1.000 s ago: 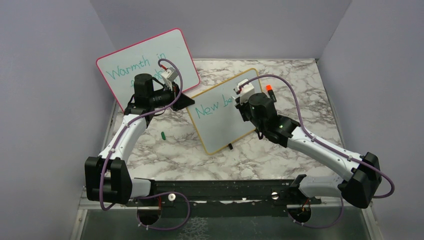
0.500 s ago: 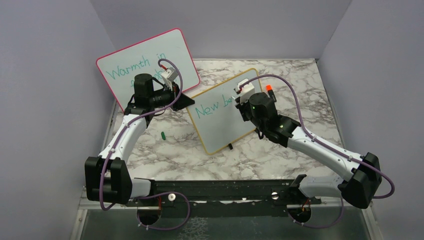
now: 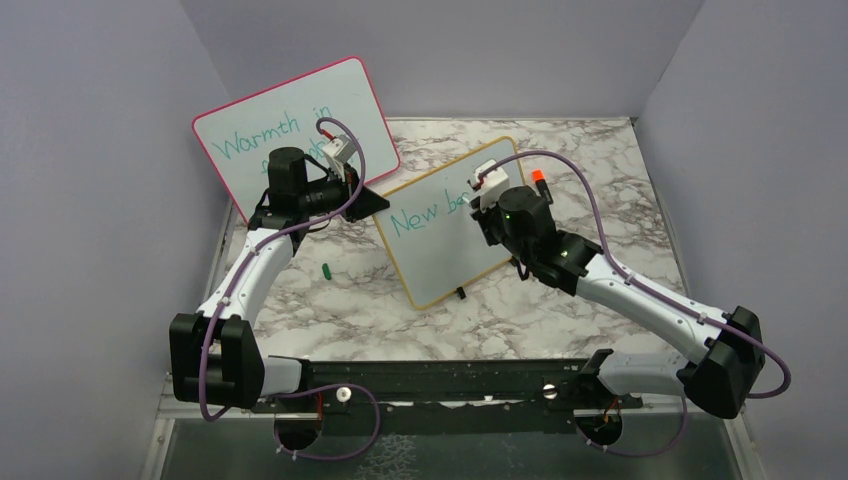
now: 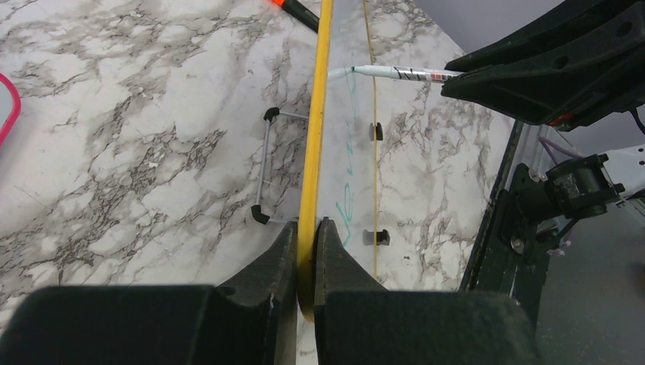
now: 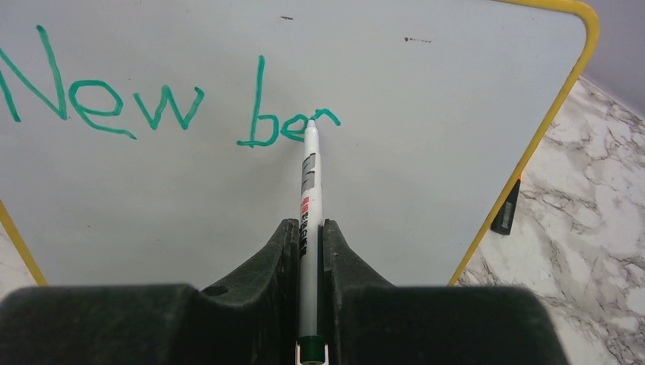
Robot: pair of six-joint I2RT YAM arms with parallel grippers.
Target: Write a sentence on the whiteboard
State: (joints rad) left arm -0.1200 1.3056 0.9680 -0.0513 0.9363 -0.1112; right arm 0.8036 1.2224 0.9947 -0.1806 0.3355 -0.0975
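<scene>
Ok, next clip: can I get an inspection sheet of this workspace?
Surface: marble-pattern table, no spills seen.
Job's things: whiteboard standing on its feet; sentence reads "New be" plus a started letter; marker tip on the board.
Clutter: pink board with writing; small green bit on the table; orange-tipped pen behind the whiteboard.
Grippers: left gripper shut on the whiteboard's edge; right gripper shut on the marker.
Cables: purple cables loop along both arms, no snag seen.
Surroundings: plain walls on three sides.
</scene>
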